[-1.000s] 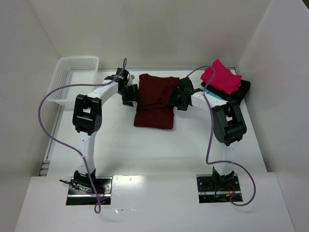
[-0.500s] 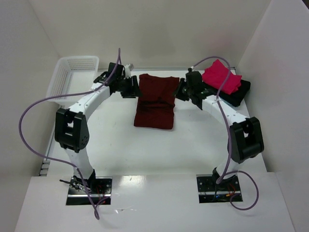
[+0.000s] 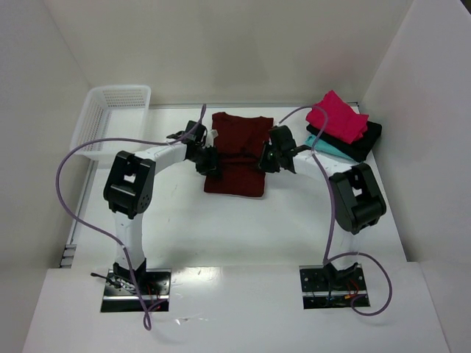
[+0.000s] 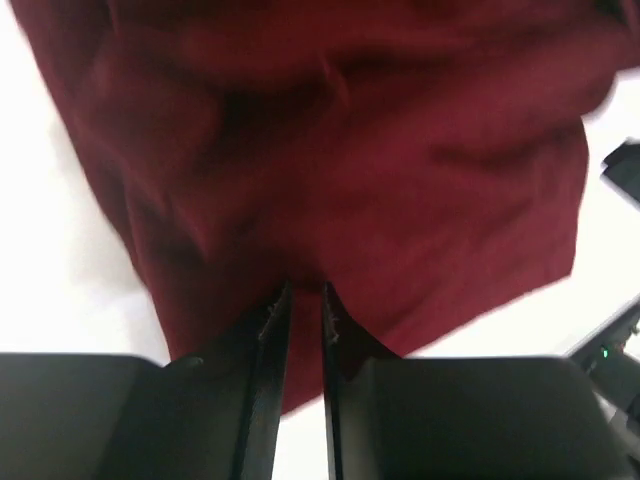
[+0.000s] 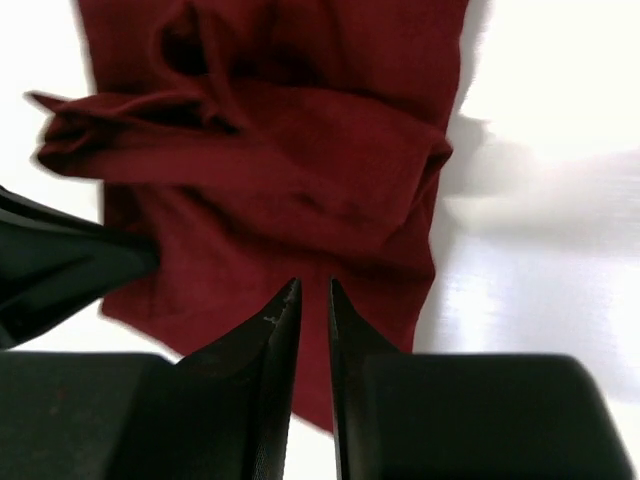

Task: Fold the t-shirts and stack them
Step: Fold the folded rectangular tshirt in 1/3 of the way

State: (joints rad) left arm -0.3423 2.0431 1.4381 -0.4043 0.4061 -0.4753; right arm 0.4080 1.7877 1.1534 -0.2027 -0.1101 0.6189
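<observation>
The dark maroon t-shirt (image 3: 235,176) lies spread out in the middle of the table, with a crumpled ridge across its middle (image 5: 250,140). My left gripper (image 3: 211,165) is at its left edge and my right gripper (image 3: 263,163) at its right edge, both at mid height. In the left wrist view the fingertips (image 4: 306,288) stand a narrow slit apart over the maroon cloth (image 4: 350,150). The right fingertips (image 5: 314,284) do the same, with cloth and table visible through the slit. A bright pink-red t-shirt (image 3: 337,118) lies folded on a teal one (image 3: 329,147) and a black one (image 3: 364,140) at the back right.
A white lattice basket (image 3: 110,118) stands at the back left. White walls close in the table at the back and on both sides. The left gripper's dark body (image 5: 60,270) shows at the left of the right wrist view.
Both grippers were beside the shirt's sides, then moved in and a little toward me to its middle edges. Their jaws narrowed from wide to a slit. A ridge now crosses the shirt.
</observation>
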